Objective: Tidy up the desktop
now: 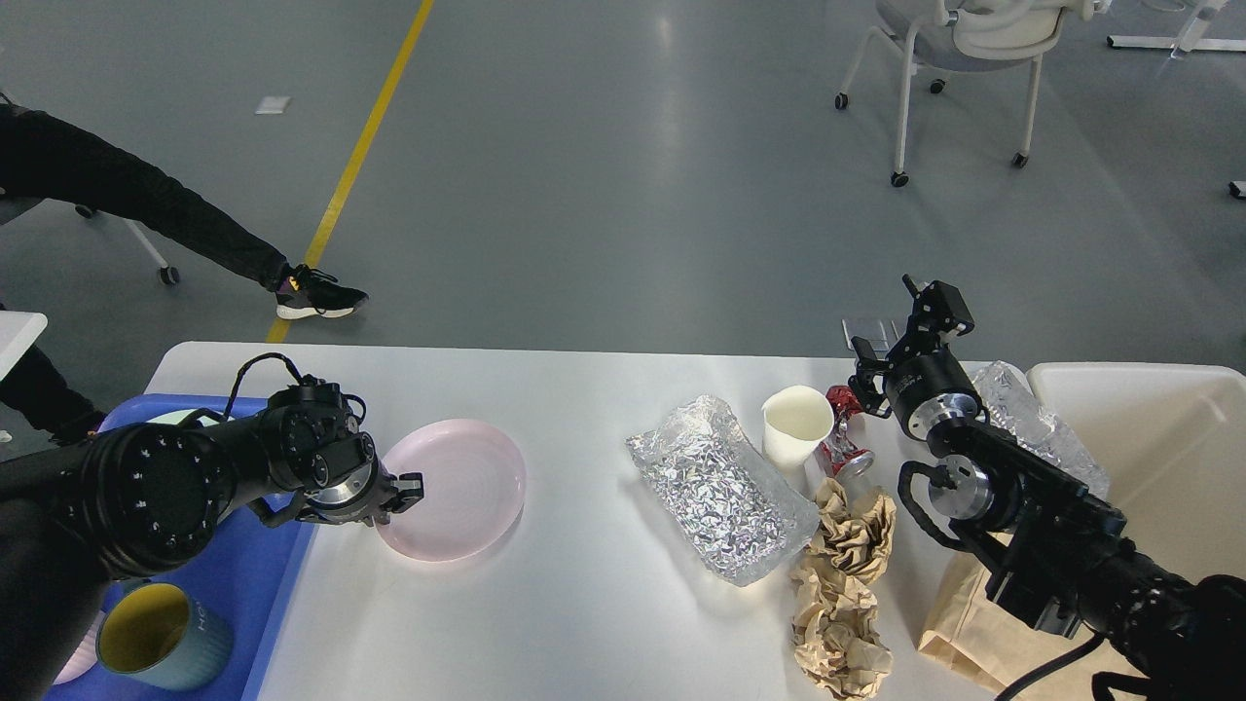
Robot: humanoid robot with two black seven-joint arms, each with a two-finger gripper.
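Note:
The white desktop [584, 604] holds a pink plate [467, 477] at its left. My left gripper [407, 485] sits at the plate's left rim, shut on it, just right of the blue tray [234, 574]. To the right lie a crumpled foil bag [720, 492], a white paper cup [796, 424], a crushed red can [845, 443], crumpled brown paper [842, 584] and a brown paper bag [959, 623]. My right gripper [869, 331] hovers above the far edge behind the can, its two black fingers apart and empty.
A teal mug [161, 638] with a yellow inside stands in the blue tray. A cream bin [1158, 458] stands at the right, with crumpled clear plastic [1037, 428] beside it. A person's leg [195, 224] stretches over the floor at the left; a wheeled chair [973, 39] is far back.

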